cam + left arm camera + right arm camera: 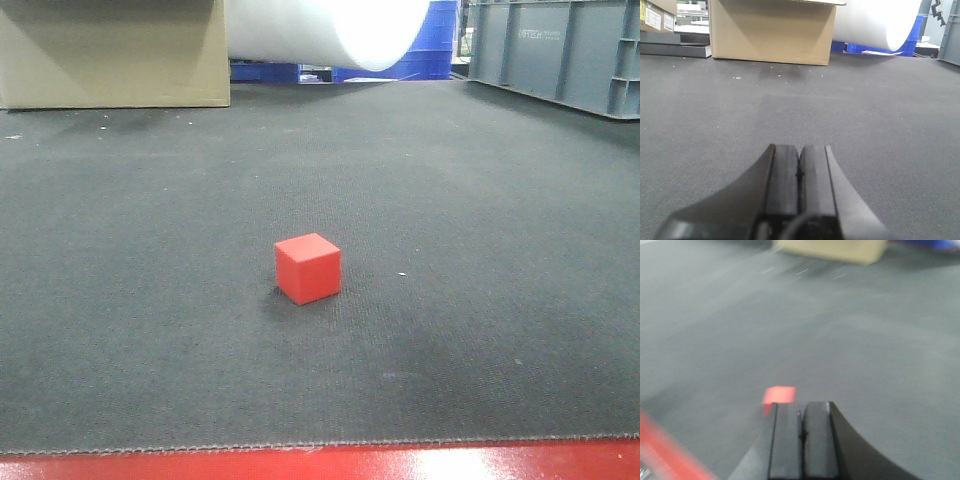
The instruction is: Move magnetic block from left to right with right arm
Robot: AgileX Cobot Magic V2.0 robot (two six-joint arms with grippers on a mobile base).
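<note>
In the front view one red cube (308, 267) sits alone on the dark mat (480, 200), a little below the centre of the frame, with one corner turned toward the camera. Nothing touches it, and no gripper shows in this view.

In the right wrist view, which is blurred, the right gripper (800, 412) comes up from the bottom centre of the frame. Its two dark fingers (785, 440) are pressed together with only a thin seam between them, and they hold nothing. The cube (779, 394) is just above the left finger in the picture, slightly left of the tip. It seems to lie on the mat beyond the fingers, but the blur does not let me tell if there is a gap between them.

In the left wrist view the left gripper (800, 148) is also at the bottom centre, its fingers together and holding nothing, over bare mat. The cube is not in this view.

By count: one cube, two grippers, one cardboard box (110, 55) at the upper left of the front view, one white roll (330, 30) at the top centre, one grey crate (560, 50) at the upper right, and blue crates (435, 45) behind the roll, whose number I cannot tell. One red strip (320, 465) runs along the bottom edge of the front view.
</note>
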